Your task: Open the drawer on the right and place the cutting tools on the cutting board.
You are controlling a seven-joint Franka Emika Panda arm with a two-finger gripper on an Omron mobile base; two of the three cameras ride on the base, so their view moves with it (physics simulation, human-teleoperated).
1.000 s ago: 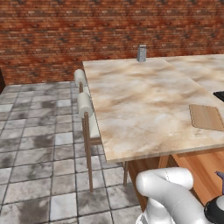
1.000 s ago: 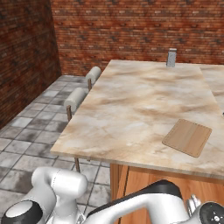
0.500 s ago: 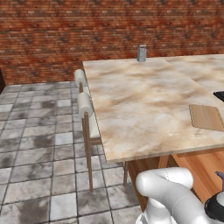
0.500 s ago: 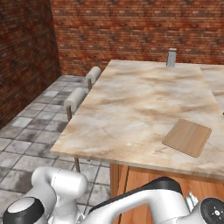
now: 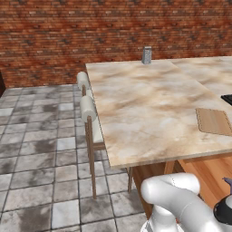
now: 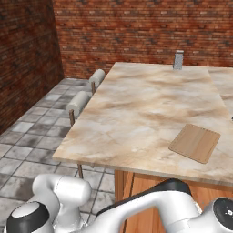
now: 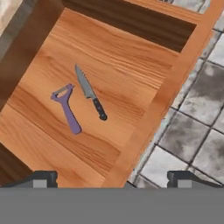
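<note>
The drawer (image 7: 109, 65) stands pulled out below me, its orange-brown wooden floor in full sight. Both cutting tools lie on that floor side by side: a slim knife (image 7: 90, 92) with a dark handle and grey blade, and a bluish-purple forked-handled tool (image 7: 68, 111) just left of it. My gripper (image 7: 113, 180) hovers above the drawer's front rim, open wide, nothing between its fingertips (image 7: 41, 178). The cutting board (image 5: 214, 121), a thin light-tan rectangle, lies on the marbled counter near its front edge, also seen as cutting board (image 6: 195, 143).
The marbled countertop (image 6: 136, 104) carries a grey box grater at its far edge. Two white-backed chairs (image 5: 88, 108) stand along the counter's left side. Grey floor tiles (image 7: 192, 127) lie beyond the drawer's front. A brick wall (image 5: 68, 31) closes the back.
My arm's elbow link has risen slightly in the right base view. The board and counter things have not moved.
</note>
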